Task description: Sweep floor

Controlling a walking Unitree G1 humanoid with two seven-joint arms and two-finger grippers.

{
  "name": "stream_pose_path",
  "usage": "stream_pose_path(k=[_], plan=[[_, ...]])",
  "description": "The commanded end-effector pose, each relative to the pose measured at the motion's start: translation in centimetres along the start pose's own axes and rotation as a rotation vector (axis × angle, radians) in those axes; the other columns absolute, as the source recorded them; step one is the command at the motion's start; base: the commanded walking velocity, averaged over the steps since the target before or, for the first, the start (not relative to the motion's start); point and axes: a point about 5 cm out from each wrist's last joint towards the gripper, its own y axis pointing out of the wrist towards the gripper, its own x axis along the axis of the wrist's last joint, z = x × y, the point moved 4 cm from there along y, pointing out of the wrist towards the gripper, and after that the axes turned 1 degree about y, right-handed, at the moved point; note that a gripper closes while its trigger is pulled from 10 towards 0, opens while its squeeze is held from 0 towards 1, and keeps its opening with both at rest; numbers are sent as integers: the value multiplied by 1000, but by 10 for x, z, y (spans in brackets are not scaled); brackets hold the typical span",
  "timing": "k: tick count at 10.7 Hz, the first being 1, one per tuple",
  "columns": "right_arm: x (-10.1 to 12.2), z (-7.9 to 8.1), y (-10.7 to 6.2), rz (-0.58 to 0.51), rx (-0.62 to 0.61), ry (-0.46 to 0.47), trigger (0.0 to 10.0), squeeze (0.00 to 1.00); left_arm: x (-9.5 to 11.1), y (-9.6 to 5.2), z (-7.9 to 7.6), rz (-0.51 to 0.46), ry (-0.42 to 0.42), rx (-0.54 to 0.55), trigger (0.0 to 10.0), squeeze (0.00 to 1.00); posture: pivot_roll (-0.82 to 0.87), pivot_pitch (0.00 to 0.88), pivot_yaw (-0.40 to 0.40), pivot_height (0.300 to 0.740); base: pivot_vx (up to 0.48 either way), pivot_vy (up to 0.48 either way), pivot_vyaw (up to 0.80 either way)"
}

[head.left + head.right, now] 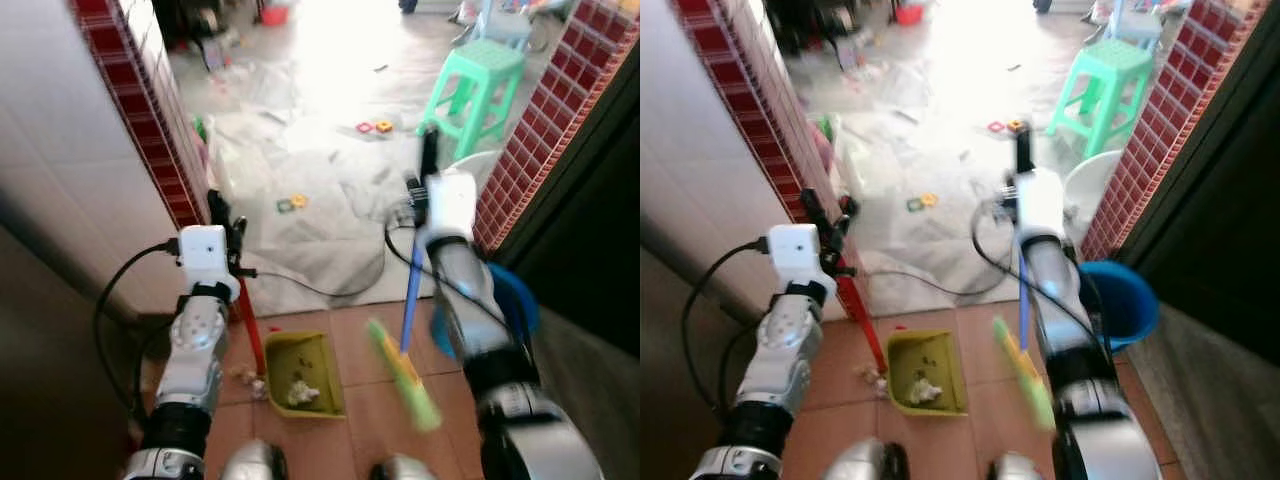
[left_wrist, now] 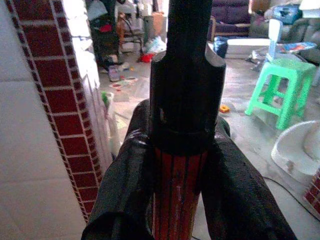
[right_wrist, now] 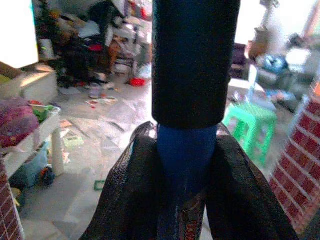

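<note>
Jaws of the left gripper (image 2: 182,200) are clamped on the red handle (image 2: 176,200) of the dustpan (image 1: 300,375), just below the handle's black cap; jaws of the right gripper (image 3: 186,190) are clamped on the blue handle (image 3: 186,165) of the broom (image 1: 405,375), likewise just under its black grip. Both arms reach forward and down from the robot, the left arm (image 1: 195,340) beside a white-tiled wall (image 1: 60,150) edged with red brick tiles, the right arm (image 1: 470,300) near a second brick-tiled edge (image 1: 545,120). Resting on the terracotta floor (image 1: 350,420), the yellow-green dustpan holds a small clump of pale debris (image 1: 300,393), and more scraps (image 1: 245,377) lie just beside its left rim. Blurred, the broom's green and yellow head (image 1: 410,385) sits just to the right of the dustpan, tilted away from it. Behind the right arm stands a blue bucket (image 1: 510,300). Farther ahead the floor turns pale grey, where a rumpled white sheet (image 1: 310,220) lies with small coloured toy pieces (image 1: 292,203) scattered on it. Beyond the sheet, on the right, stands a green stool (image 1: 475,85), with a white basin (image 2: 297,150) close by. A black cable (image 1: 330,285) trails across the sheet's near edge.
</note>
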Motion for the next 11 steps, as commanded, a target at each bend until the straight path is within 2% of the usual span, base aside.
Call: stream_pose_path(k=[1,4,5,6,7,10,11], plan=[[12,-12,3,-38,-52,23,10000,0,10,-1,0,-35,2,-24,10000,0,-136,0,89,740,0,0,0],[18,-9,-2,-55,-38,31,10000,0,10,-19,4,-29,-15,-28,10000,0,-123,0,69,740,0,0,0],[19,-9,-1,-61,-22,28,10000,0,10,-19,1,-29,-23,-31,10000,0,-113,0,63,740,0,0,0],[19,-8,0,-53,-4,32,10000,0,18,-19,-3,-46,-37,-30,10000,0,-101,0,48,740,0,0,0],[21,-9,-1,-47,-14,35,10000,0,21,-24,-2,-48,-38,-23,10000,0,-109,0,42,740,0,0,0],[18,3,-6,-37,22,32,10000,0,14,-27,-9,-20,-51,-25,10000,0,-116,0,48,740,0,0,0],[19,4,-6,-37,27,31,10000,0,11,-27,-16,-4,-63,-44,10000,0,-127,0,55,740,0,0,800]])
